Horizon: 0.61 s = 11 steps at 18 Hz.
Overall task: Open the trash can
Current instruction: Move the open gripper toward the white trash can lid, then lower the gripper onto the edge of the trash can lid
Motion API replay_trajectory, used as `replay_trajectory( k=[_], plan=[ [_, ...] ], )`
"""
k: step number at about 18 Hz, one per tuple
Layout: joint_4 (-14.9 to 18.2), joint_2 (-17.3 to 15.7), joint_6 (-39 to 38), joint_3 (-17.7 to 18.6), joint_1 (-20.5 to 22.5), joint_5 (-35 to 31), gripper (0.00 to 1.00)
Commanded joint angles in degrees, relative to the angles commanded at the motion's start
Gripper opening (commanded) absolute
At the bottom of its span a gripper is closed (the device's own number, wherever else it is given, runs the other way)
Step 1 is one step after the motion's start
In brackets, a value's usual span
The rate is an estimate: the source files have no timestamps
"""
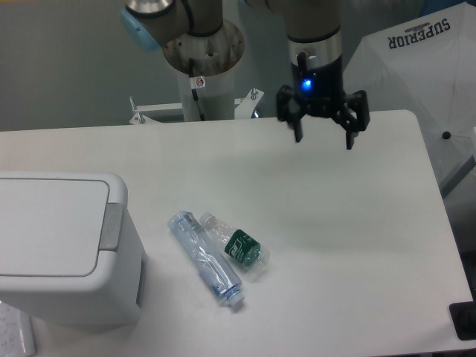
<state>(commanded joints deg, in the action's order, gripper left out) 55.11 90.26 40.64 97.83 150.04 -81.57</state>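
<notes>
gripper (324,138) hung over the table's (357,223) far side, fingers spread wide, nothing in them — i saw the trash can (63,249) at front left, lid down, two bottles (219,255) lying beside it.

Smooth white plastic trash can (56,253), clear crinkled plastic bottles (207,259), matt table (335,223)

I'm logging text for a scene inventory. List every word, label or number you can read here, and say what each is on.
"SUPERIOR": dark capitals on the white umbrella, upper right.
Green label on the smaller bottle: white marks, too blurred to read.
Blue label on the larger bottle: unreadable.
Red-and-white tag on the robot base: too small to read.
Trash can: no text visible.
</notes>
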Motion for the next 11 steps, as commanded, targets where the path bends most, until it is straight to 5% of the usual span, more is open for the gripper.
replay_trajectory(
  k=[5, 11],
  plan=[
    [-0.35, 2.80, -16.37, -2.03, -6.66, 0.71, 1.00],
    [-2.37, 7.47, -33.06, -8.80, -12.31, 0.97, 1.00]
  ],
)
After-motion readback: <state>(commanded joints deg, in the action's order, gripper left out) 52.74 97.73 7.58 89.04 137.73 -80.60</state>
